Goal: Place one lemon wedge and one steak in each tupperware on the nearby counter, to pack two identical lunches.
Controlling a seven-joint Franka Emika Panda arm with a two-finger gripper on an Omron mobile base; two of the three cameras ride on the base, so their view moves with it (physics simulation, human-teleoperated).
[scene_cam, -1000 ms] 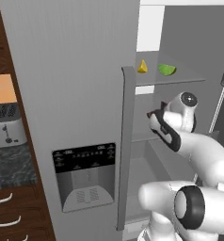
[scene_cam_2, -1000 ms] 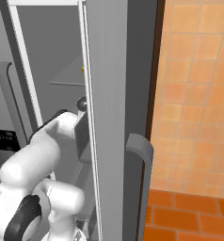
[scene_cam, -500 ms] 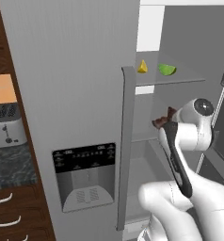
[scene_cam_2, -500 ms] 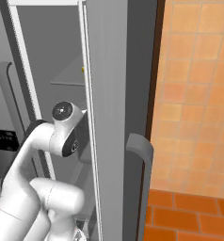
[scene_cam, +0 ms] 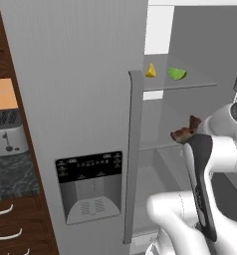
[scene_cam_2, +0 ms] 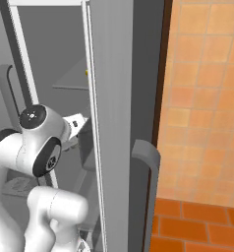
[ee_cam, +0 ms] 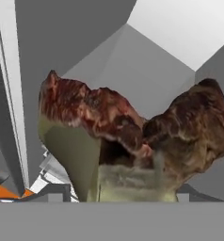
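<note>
Pincer (ee_cam: 132,195) pinching steak (ee_cam: 132,136) | left base view: lemon wedge (scene_cam: 150,70) on fridge shelf (scene_cam: 190,85)

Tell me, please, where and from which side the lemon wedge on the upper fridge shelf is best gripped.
Probably across the lemon wedge's two flat cut faces, coming from the open front of the fridge: it stands upright on the shelf, apart from the lime wedge beside it.
</note>
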